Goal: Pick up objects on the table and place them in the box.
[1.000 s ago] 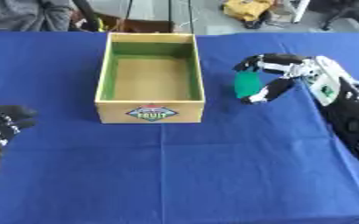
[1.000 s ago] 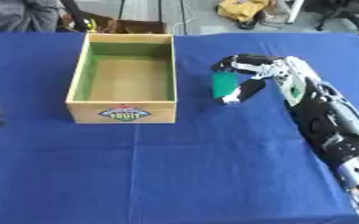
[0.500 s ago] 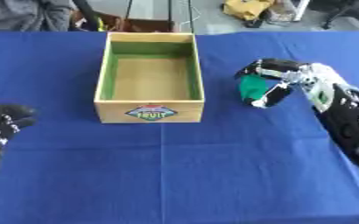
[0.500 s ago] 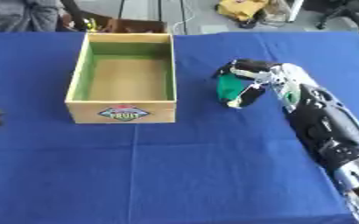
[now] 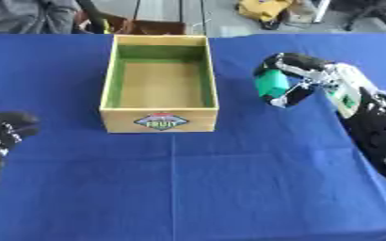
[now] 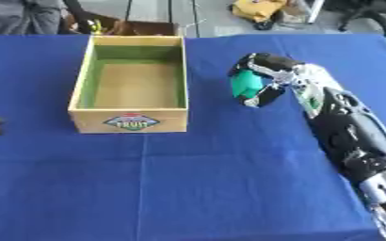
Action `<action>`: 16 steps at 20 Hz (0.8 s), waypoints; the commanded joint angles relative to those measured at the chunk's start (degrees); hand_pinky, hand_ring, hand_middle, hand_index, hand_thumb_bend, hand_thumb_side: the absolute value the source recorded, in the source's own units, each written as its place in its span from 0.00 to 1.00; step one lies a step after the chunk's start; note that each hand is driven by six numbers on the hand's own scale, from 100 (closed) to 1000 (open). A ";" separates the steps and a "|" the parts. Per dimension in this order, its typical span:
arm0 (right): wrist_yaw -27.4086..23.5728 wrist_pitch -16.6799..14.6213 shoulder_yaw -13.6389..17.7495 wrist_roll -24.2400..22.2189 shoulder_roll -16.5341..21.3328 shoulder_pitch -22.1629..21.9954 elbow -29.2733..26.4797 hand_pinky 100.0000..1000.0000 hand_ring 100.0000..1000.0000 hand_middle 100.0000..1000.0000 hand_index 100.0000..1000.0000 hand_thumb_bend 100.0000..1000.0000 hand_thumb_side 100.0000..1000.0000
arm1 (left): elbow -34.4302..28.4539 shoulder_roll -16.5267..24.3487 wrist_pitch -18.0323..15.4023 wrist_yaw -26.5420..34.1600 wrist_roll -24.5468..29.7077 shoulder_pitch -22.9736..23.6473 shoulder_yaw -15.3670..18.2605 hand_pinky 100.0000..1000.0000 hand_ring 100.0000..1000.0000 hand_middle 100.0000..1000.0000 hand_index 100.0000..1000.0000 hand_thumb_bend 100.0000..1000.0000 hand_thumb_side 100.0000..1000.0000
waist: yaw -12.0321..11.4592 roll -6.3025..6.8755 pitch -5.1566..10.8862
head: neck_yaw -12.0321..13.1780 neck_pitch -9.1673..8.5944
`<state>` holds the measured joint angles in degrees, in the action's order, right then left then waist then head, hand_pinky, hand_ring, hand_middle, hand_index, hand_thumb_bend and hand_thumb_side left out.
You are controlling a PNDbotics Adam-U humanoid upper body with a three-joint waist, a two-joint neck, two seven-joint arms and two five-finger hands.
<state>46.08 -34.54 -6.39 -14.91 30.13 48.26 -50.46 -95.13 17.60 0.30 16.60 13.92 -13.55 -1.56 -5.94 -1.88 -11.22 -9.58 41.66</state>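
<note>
Change since a second ago: right robot hand [image 5: 299,84] curled further around the green object [image 5: 271,84], fingers now wrapped over its top and thumb under its near side, where before the fingers stood more spread beside it. Grasping it now, to the right of the box [image 5: 158,84], near the counter's far right part. Cannot tell whether lifted clear of the blue cloth or touching it. Forearm stretched back toward the counter's right edge, as before.

Left robot hand [image 5: 0,136] unchanged at the counter's left edge, dark fingers loosely bent, holding nothing, well apart from everything else.

Box unmoved: wooden, green inner walls, open top, bare floor inside, fruit label on the near wall, long axis running toward the counter's far edge, far wall close to that edge.

Edges and room: blue-covered counter [image 5: 196,188] bare across its whole near half, from left edge to right edge. Clear strip of cloth between the box's right wall and the held green object, neither touching the other. Wide open cloth also left of the box, up to the left robot hand. Beyond the far edge, floor with a brown item and a yellow item, off the counter.
</note>
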 commanded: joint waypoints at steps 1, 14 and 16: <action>-2.53 0.04 0.06 0.84 2.92 1.98 -4.73 0.64 0.62 0.24 0.77 0.00 0.00 | -0.61 0.69 -0.09 0.10 -0.11 -0.34 0.32 0.82 0.77 0.57 0.64 0.32 1.00 | 0.11 -0.07 1.04 | 0.28 -0.40; -8.10 0.44 -2.62 -3.05 -2.60 10.70 -10.15 0.65 0.62 0.25 0.78 0.00 0.00 | -0.42 0.25 0.20 0.16 0.56 -0.43 -0.48 0.81 0.77 0.57 0.64 0.32 1.00 | -2.98 -0.72 2.24 | -1.10 -0.59; -7.42 0.54 -2.86 -3.89 -4.10 11.45 -8.40 0.65 0.62 0.25 0.78 0.00 0.00 | -0.41 -0.03 0.29 0.21 0.78 -0.79 -0.73 0.81 0.77 0.57 0.64 0.32 1.00 | -4.16 -0.72 2.16 | -1.27 -0.96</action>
<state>38.76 -34.03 -9.36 -18.28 25.89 58.18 -59.00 -94.95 17.28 0.64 16.64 14.43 -13.58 -2.04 -10.38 -2.94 -9.99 -10.55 41.42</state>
